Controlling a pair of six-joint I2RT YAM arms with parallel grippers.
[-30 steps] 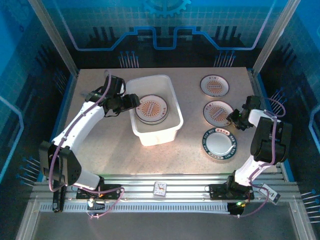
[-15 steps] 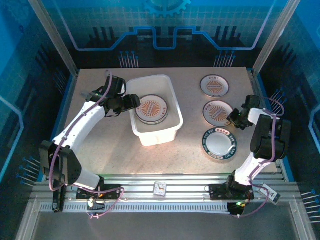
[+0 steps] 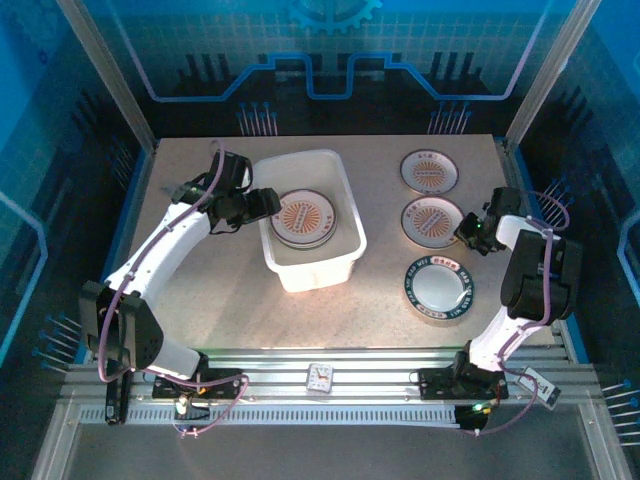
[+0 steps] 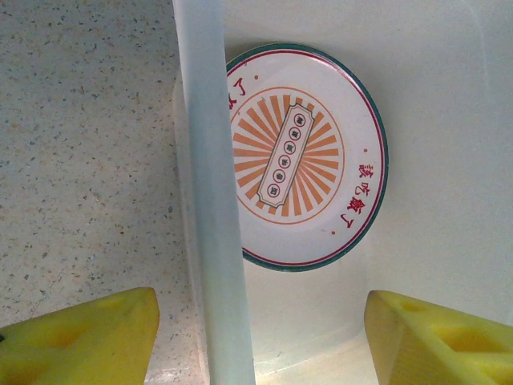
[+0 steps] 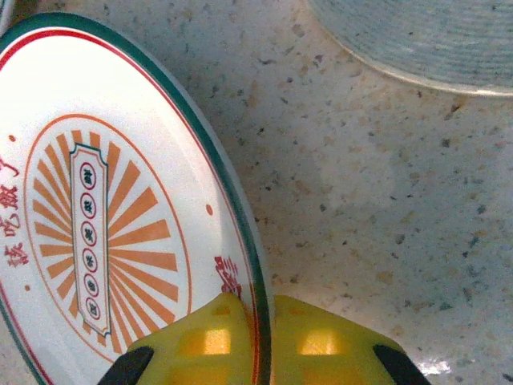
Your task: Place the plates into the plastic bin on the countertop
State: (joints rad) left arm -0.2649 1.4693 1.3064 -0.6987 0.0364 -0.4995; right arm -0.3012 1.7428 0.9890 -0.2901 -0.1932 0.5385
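The bin [image 3: 312,262] sits left of centre on the countertop [image 3: 220,290]. A stack of plates lies flat inside it, a sunburst plate on top. In the left wrist view this plate [image 4: 313,160] has a green rim with a thin red line inside it. Orange rays spread round a long central panel holding six small circled characters. Red Chinese characters run beside the rays on two sides, and I cannot read them with certainty.

The left gripper [image 3: 262,203] is at the bin's left wall. Its yellow fingers [image 4: 88,337] are spread wide, one over the countertop [image 4: 80,160] and the other inside the bin [image 4: 204,160]. The wall stands between them and they hold nothing.

Three more plates lie in a row on the right of the countertop. The far plate [image 3: 430,171] and the middle plate [image 3: 430,218] both have orange centres. The near plate [image 3: 439,290] has a dark rim with pale lettering too small to read, and a pale centre.

The right gripper [image 3: 470,232] is at the right edge of the middle plate. In the right wrist view its yellow fingers [image 5: 208,337] are pressed together on that plate's green rim, one on each side of the edge. This middle plate [image 5: 120,200] bears the same sunburst, panel of circled characters and red writing. Speckled countertop [image 5: 361,200] lies beside it.
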